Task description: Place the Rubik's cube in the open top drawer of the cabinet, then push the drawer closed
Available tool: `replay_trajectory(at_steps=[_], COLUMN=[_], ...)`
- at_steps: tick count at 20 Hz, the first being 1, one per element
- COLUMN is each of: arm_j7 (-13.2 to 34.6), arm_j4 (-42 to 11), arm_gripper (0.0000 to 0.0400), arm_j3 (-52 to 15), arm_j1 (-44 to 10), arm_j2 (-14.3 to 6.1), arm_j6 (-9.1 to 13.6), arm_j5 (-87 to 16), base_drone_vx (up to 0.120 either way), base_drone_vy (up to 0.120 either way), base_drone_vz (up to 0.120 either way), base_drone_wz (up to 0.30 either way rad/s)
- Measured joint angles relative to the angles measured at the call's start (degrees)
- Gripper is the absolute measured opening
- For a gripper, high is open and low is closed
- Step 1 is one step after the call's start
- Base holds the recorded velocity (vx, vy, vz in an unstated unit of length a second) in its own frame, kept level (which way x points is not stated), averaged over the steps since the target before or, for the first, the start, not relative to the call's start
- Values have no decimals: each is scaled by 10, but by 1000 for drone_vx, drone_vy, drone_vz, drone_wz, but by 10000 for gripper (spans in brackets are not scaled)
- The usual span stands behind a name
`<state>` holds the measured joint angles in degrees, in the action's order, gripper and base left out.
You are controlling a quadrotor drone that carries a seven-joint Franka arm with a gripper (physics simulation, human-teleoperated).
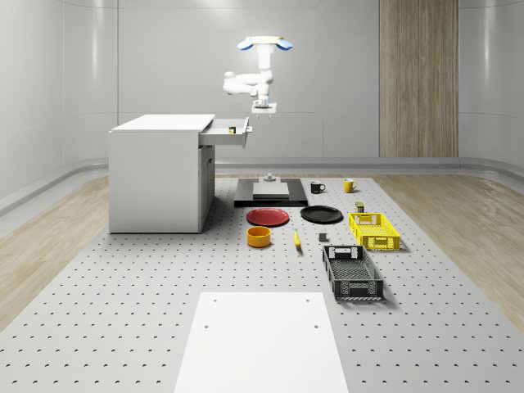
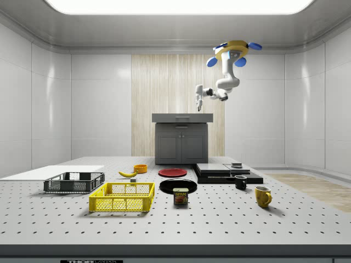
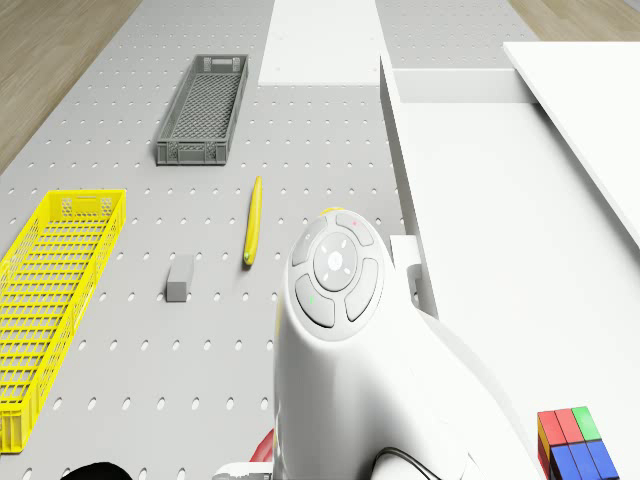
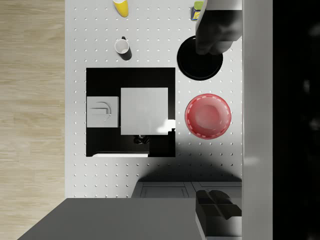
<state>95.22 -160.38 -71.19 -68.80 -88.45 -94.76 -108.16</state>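
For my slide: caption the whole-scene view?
Drone hovers beside white cabinet, gripper just in front of its open top drawer.

Pale grey panelled walls point(image 1: 90, 74) enclose the room, with 1 vertical wood-grain panel point(image 1: 417, 78) set into the back wall behind the perforated grey table point(image 1: 123, 286). Light wooden floor point(image 1: 458, 221) runs along both sides of that table. A bright ceiling light point(image 2: 175, 5) glows above the table in the side view.

I see an evenly bright, crisp scene lit by the ceiling panel point(image 2: 175, 5), with soft shadows under the crates, faint sheen on the walls, and deep shade beside the drawer point(image 4: 295, 120).
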Motion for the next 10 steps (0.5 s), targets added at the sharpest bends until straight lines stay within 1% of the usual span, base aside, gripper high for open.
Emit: replay_trajectory(at_steps=[2, 3, 6, 7, 8, 9, 10], arm_j7=[0, 0, 0, 3, 42, 111, 180], arm_j4=[0, 0, 0, -1, -12, -11, 2], arm_gripper=[400, 400, 400, 400, 400, 400, 400], arm_j3=[0, 0, 0, -5, -18, -27, -29], arm_j1=[0, 0, 0, -4, -38, -100, -162], arm_j2=[0, 0, 1, -12, -43, -66, -81], arm_j6=[0, 0, 1, 13, 60, 131, 206], arm_j5=[0, 0, 0, -10, -38, -53, -52], base_drone_vx=[0, 0, 0, 0, 0, 0, 0], base_drone_vy=[0, 40, 120, 40, 0, 0, 0], base_drone_vz=[-120, -120, -120, -120, -120, 0, 0], base_drone_wz=[0, 0, 0, 0, 0, 0, 0])
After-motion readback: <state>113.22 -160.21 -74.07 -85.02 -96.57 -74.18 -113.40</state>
